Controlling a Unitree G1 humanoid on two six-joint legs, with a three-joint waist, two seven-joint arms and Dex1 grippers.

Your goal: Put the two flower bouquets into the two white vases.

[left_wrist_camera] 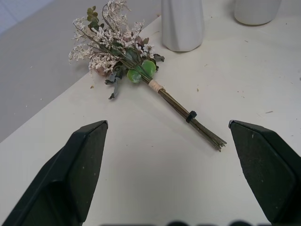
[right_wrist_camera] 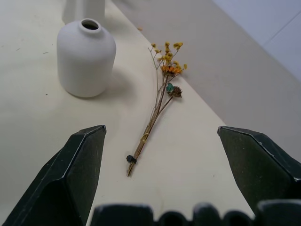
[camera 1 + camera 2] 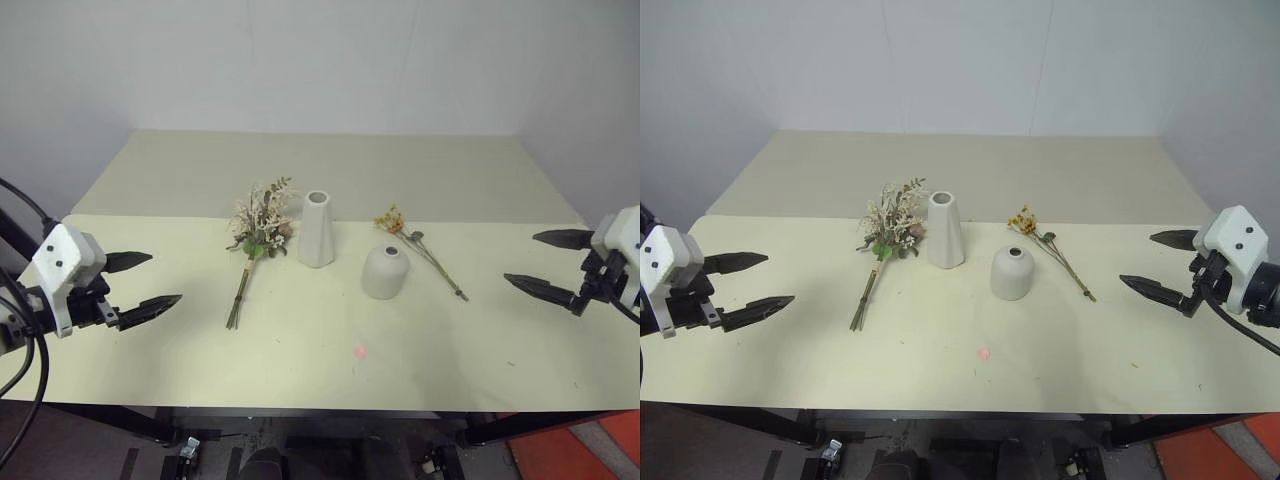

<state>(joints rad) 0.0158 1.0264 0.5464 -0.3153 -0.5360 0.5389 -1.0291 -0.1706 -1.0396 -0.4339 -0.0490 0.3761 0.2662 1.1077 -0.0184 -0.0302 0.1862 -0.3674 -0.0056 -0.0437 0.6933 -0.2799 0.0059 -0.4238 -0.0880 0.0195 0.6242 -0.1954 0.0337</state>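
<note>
A bushy bouquet of cream sprays and green leaves lies flat on the table, stems toward the front edge. Right of it stands the tall tapered white vase, and beside that the squat white vase. A thin yellow-orange sprig lies just right of the squat vase. My left gripper hovers open at the table's left side, well clear of the bushy bouquet. My right gripper hovers open at the right side, pointing toward the sprig and the squat vase. Both hold nothing.
The pale yellow table has a seam across its middle, just behind the vases. A small red light dot sits on the tabletop in front of the squat vase. White walls close in the back and right.
</note>
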